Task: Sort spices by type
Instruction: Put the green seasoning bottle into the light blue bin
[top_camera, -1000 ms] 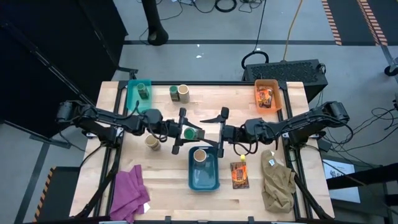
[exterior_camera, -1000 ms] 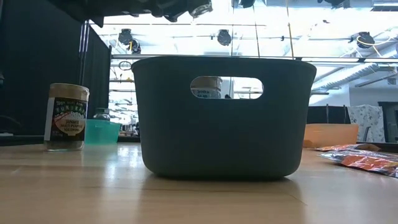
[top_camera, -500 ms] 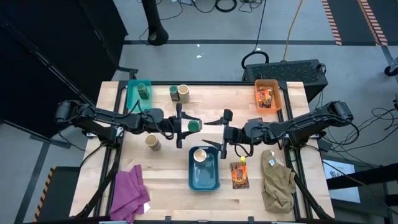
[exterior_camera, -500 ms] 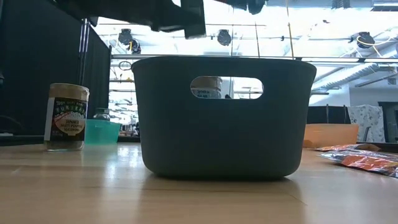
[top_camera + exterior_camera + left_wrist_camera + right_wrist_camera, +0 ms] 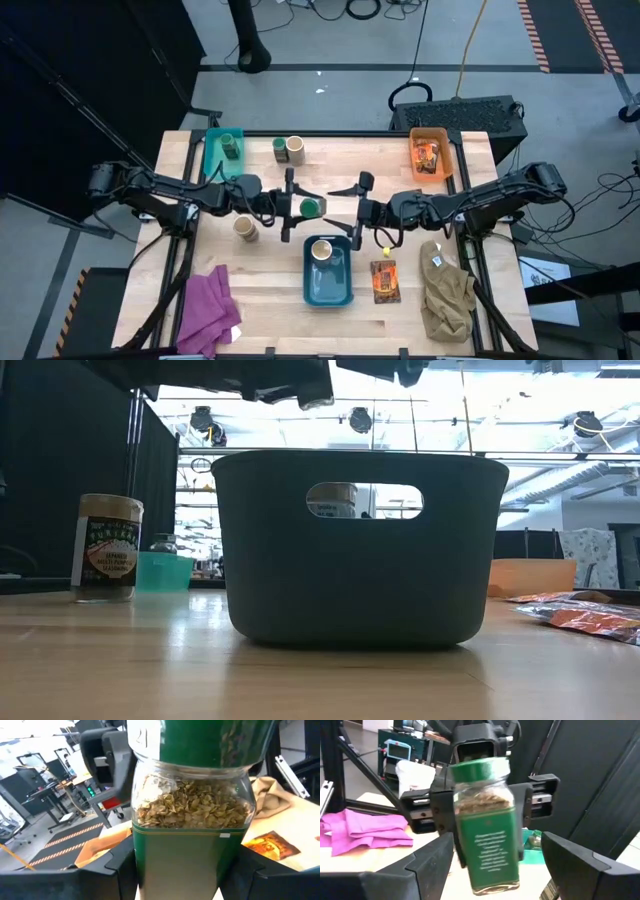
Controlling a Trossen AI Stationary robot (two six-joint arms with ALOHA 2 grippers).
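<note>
Green jar mid-air between both pincers

Green jar (image 5: 310,206) sits above bench (image 5: 260,300) centre, clamped by left pincer (image 5: 296,206), just back of blue bin (image 5: 328,286). Right pincer (image 5: 352,210) faces it, spread wide, holding nothing. Cream-top jar (image 5: 321,249) sits in blue bin, another (image 5: 245,228) on bench near left arm. Orange packet (image 5: 385,280) lies beside blue bin.

Low view: dark bin (image 5: 360,560) hides most of the cream-topped jar (image 5: 335,500) behind its handle slot. Left wrist view: green jar (image 5: 192,815) cropped at both ends, label unreadable.
</note>
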